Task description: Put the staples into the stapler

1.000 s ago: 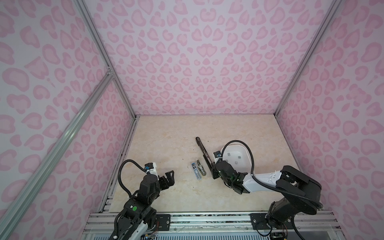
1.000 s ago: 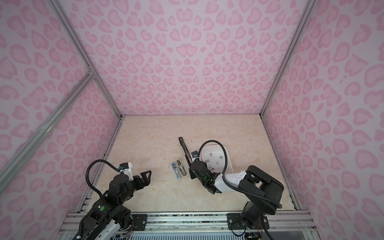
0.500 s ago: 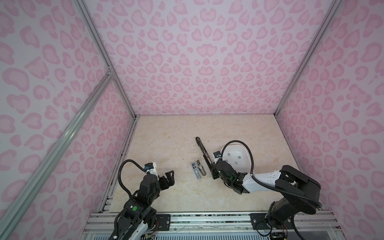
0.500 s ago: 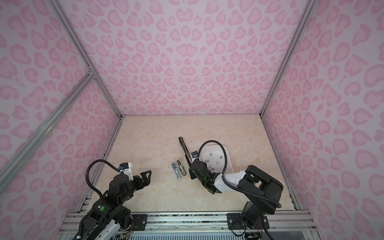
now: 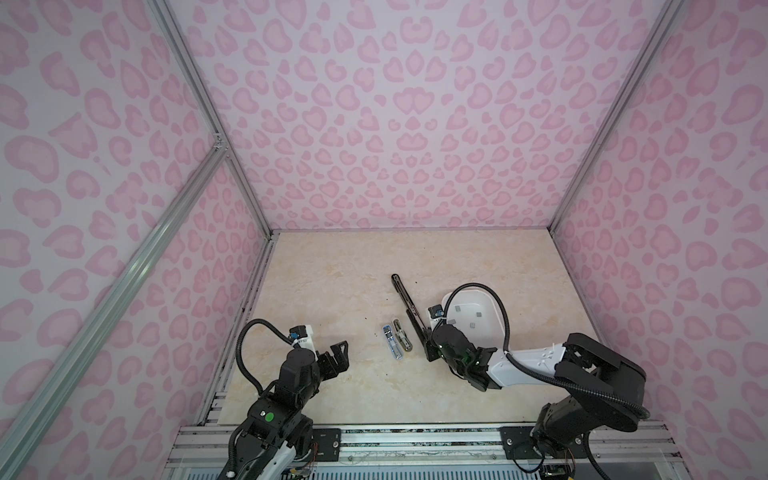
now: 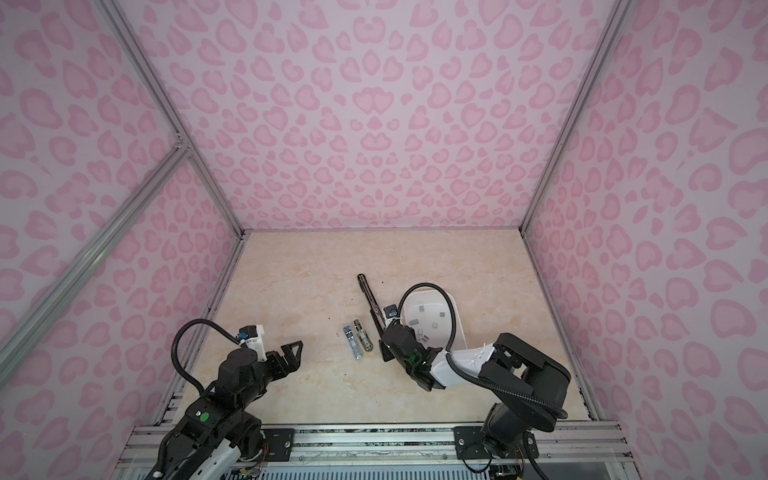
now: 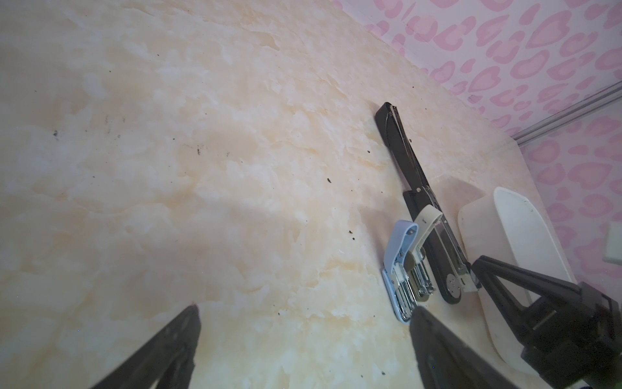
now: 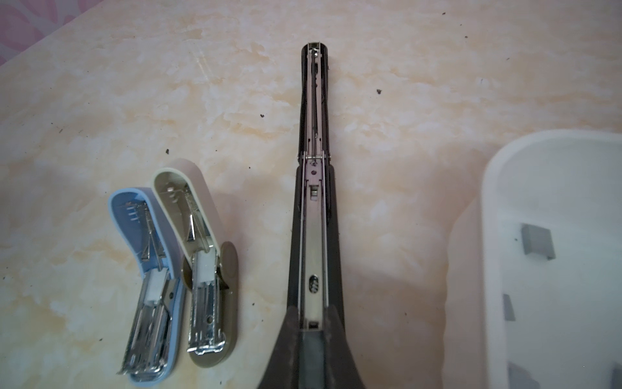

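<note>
Several staples (image 8: 537,242), perhaps six, in white tray (image 8: 572,185)

In both top views the scene is seen from high above the near edge and from far off, looking down and forward over the cream marbled tabletop (image 5: 332,270) to the pink heart-patterned back wall (image 5: 395,124); nearly the same field is shared. The left wrist view is set low and fairly near, aimed slantwise across the tabletop at the long black opened stapler (image 7: 400,158), the small light-blue stapler (image 7: 395,249), the small beige stapler (image 7: 425,219) and the white plastic tray (image 7: 525,242). The right wrist view is held close above, looking along the black stapler. All four are shared by both wrist views, and small flat grey metal staples (image 8: 537,244) are shown inside the tray.
</note>
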Motion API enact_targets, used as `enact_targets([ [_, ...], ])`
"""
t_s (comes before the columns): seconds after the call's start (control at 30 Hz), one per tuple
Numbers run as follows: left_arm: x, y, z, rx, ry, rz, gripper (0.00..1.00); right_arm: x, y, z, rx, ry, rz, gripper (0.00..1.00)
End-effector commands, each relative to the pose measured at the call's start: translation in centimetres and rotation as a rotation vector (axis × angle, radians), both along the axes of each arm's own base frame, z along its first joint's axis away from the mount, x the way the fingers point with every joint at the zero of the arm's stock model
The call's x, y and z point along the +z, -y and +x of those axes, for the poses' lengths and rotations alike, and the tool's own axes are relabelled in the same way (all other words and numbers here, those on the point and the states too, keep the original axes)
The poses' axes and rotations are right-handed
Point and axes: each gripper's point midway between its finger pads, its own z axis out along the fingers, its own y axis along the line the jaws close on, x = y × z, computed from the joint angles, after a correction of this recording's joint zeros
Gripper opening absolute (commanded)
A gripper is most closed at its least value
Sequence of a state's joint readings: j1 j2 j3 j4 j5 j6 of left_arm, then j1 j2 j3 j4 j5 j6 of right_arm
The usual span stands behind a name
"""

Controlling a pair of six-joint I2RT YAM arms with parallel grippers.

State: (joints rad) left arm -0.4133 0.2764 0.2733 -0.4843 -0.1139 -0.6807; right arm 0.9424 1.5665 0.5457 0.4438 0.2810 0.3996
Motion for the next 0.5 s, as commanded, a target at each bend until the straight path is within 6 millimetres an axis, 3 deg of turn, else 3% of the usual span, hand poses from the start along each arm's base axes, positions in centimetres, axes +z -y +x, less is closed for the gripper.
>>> enact_targets([
  [0.0,0.05,-0.16,0.10,0.010,0.006,0.002,0.98,-0.59,0.47,-0.40,-0.009,-0.022,-0.024,0.09],
  [0.23,0.01,-0.15,0.08,0.009,0.006,0.002,0.98,-1.03,0.55,-0.52,-0.016,-0.036,-0.043,0.11],
  [0.47,0.01,-0.19,0.10,0.011,0.005,0.003,0.98,-0.66,0.23,-0.26,-0.015,-0.032,-0.042,0.20],
])
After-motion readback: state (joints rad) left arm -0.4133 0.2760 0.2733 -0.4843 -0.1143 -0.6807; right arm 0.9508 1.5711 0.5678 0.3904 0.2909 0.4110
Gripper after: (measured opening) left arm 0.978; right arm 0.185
